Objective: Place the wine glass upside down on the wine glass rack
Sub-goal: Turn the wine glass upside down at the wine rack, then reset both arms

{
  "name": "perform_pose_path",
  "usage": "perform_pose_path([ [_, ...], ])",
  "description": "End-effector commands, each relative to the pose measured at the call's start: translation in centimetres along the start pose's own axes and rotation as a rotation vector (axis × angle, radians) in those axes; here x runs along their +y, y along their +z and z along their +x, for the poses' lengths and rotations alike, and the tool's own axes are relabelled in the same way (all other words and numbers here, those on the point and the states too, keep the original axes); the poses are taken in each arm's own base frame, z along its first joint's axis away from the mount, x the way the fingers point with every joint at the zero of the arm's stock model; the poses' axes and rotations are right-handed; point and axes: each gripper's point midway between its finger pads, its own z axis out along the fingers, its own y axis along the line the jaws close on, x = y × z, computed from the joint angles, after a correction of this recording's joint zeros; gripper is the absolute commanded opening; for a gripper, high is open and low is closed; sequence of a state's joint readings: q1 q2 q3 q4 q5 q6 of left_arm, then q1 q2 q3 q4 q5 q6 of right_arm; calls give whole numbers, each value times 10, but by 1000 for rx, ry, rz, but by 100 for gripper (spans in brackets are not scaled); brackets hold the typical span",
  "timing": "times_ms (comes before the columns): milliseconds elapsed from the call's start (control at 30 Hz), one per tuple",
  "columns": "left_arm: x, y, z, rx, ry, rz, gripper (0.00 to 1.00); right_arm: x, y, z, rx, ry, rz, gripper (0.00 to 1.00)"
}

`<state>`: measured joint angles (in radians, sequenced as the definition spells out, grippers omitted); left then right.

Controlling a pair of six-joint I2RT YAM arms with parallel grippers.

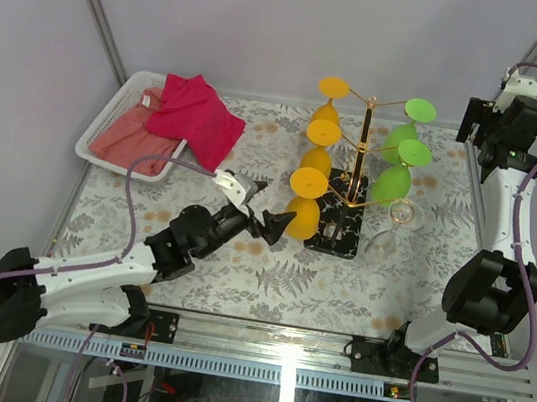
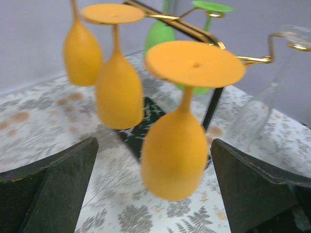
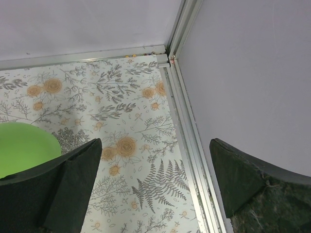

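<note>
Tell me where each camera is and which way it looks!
Top external: above and behind, looking down at the table; shows both arms, left gripper, right gripper.
Left wrist: on the left arm, facing the wine glass rack; own fingers show.
Right wrist: on the right arm, facing the table's far corner; own fingers show.
Shared: top and left wrist see the nearest orange glass.

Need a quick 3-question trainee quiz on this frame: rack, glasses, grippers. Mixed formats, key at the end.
1. True or false: the left gripper is clamped on the nearest orange glass.
2. How many orange glasses hang upside down on the wine glass rack? A) one B) three C) five
3. Fill in: the see-through glass hangs on the rack's ___ side, seen from the arms.

Key: 1 false, the jaws stand open with a gap either side of the glass; 2 B; 3 right.
</note>
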<state>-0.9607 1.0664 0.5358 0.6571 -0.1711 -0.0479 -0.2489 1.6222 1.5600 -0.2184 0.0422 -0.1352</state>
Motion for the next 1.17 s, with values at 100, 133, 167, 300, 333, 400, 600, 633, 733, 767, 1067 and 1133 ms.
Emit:
perform_pose_path([
  [100, 78, -47, 6, 80, 146, -394, 100, -12, -20, -39, -104, 4, 38, 99],
  [133, 86, -50, 2, 74, 174, -435, 100, -12, -20, -39, -104, 4, 38, 99],
  [167, 93, -53, -6, 65, 199, -478, 100, -13, -20, -39, -104, 5, 39, 99],
  [300, 115, -49, -28, 89, 230, -629, 100, -13, -20, -39, -105, 4, 40, 99],
  [333, 120, -48, -32, 103, 223, -678, 100, -13, -20, -39, -106, 3, 42, 99],
  [400, 126, -42, -41, 107, 207, -755, 100, -13, -20, -39, -105, 0, 42, 99],
  [600, 134, -27, -55, 91, 153, -894, 100, -14, -20, -38, -106, -6, 47, 99],
  [633, 135, -26, -57, 84, 144, -904, 100, -15, -20, -38, -108, -8, 50, 99],
  [733, 138, -27, -62, 60, 116, -949, 100, -15, -21, -38, -110, -11, 50, 99],
  [767, 139, -28, -62, 52, 112, -963, 100, -15, -21, -39, -110, -11, 52, 99],
  [1067, 137, -24, -61, 65, 124, -933, 100, -16, -22, -39, -110, -18, 56, 99],
  [1133, 137, -24, -63, 63, 118, -935, 100, -17, -23, -39, -111, -20, 60, 99],
])
